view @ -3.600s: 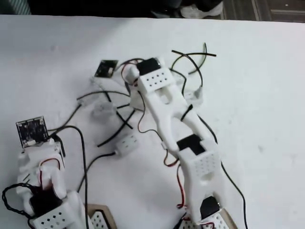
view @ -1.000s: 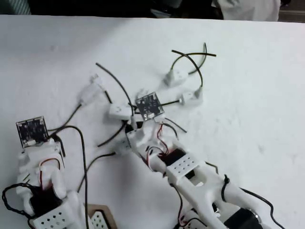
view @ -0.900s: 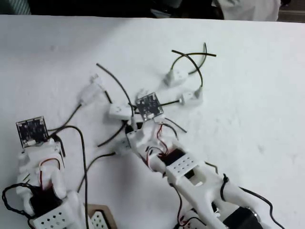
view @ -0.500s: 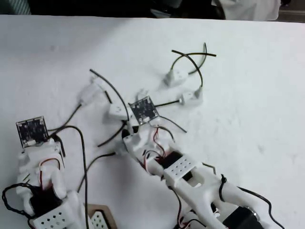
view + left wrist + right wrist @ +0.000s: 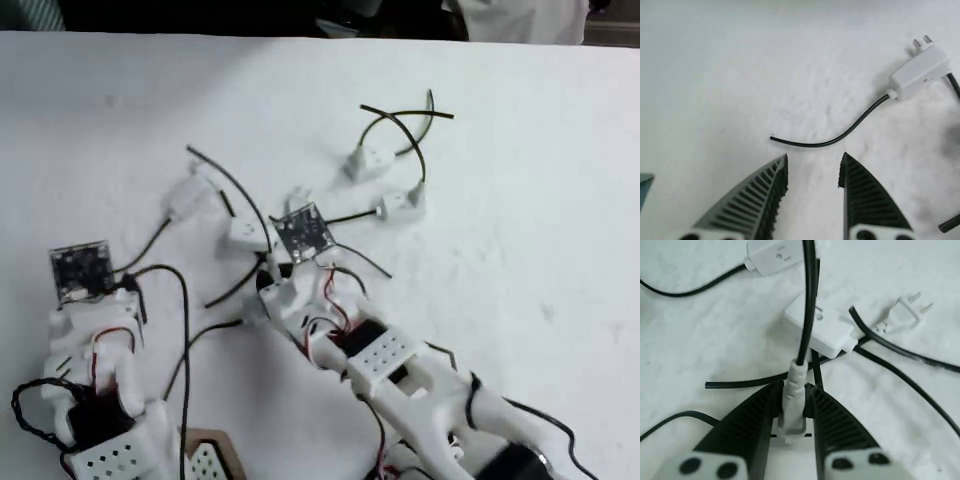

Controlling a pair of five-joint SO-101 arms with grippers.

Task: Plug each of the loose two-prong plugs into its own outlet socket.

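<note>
Right wrist view: right fingers [image 5: 750,425] clamped on a white moulded plug [image 5: 791,415] with black cord, a white rectangular outlet socket [image 5: 822,330] just beyond their tips; left wrist view: left fingers [image 5: 760,195] narrowly parted, a loose white two-prong plug [image 5: 920,72] well ahead; white tabletop [image 5: 560,200], dark room [image 5: 200,15] behind.
</note>
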